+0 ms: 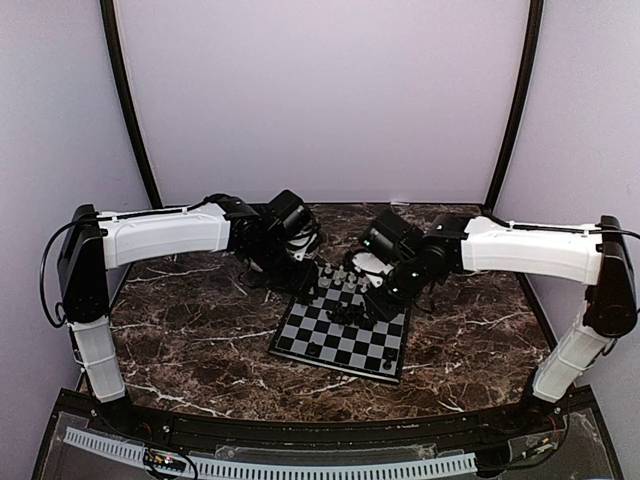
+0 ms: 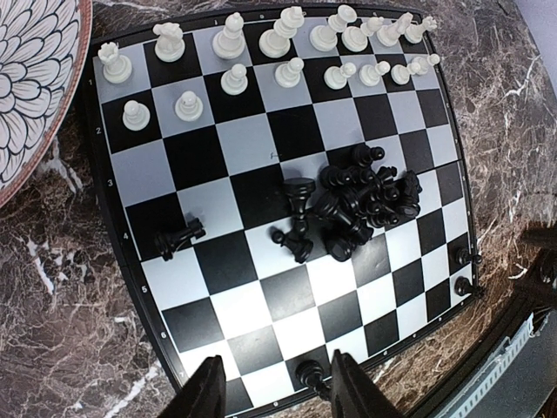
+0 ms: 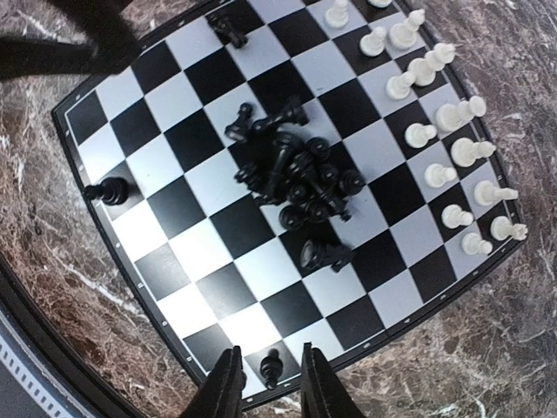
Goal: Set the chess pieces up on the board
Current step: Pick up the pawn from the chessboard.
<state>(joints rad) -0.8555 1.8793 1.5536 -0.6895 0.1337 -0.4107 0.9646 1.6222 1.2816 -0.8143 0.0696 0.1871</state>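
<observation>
The board (image 1: 330, 338) lies mid-table, with white chess pieces (image 2: 287, 52) standing in two rows along its far side. A heap of black chess pieces (image 2: 361, 200) lies tumbled near the centre, also visible as the heap (image 3: 296, 174) in the right wrist view. My left gripper (image 2: 277, 392) hovers part open over the board's left side, with nothing between its fingers. My right gripper (image 3: 270, 392) is part open and empty, high above the board.
A round patterned plate (image 2: 35, 78) sits just off the board's corner. A lone black piece (image 2: 178, 235) lies on its side away from the heap. Another black piece (image 3: 109, 190) stands on an edge square. Both arms (image 1: 400, 260) crowd the board's far half over the marble table (image 1: 200, 330).
</observation>
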